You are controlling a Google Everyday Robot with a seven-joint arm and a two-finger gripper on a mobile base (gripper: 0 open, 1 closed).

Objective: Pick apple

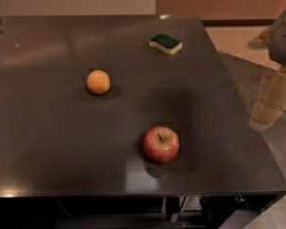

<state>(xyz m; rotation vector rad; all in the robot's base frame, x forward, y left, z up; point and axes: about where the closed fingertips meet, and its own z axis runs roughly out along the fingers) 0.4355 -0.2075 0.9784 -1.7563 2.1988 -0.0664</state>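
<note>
Right of the apple (pixel 161 144), off the table (pixel 47 142), your gripper (pixel 270 109) was cut off, its grip wide open; open tabletop lay between.

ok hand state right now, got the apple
hand: off the table's right edge, not on the apple; fully open

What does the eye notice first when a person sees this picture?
The red apple stands out near the front edge of the dark table, with an orange fruit farther back on the left. A green sponge lies near the far right corner, and the gripper hangs beyond the table's right edge, touching nothing.
</note>
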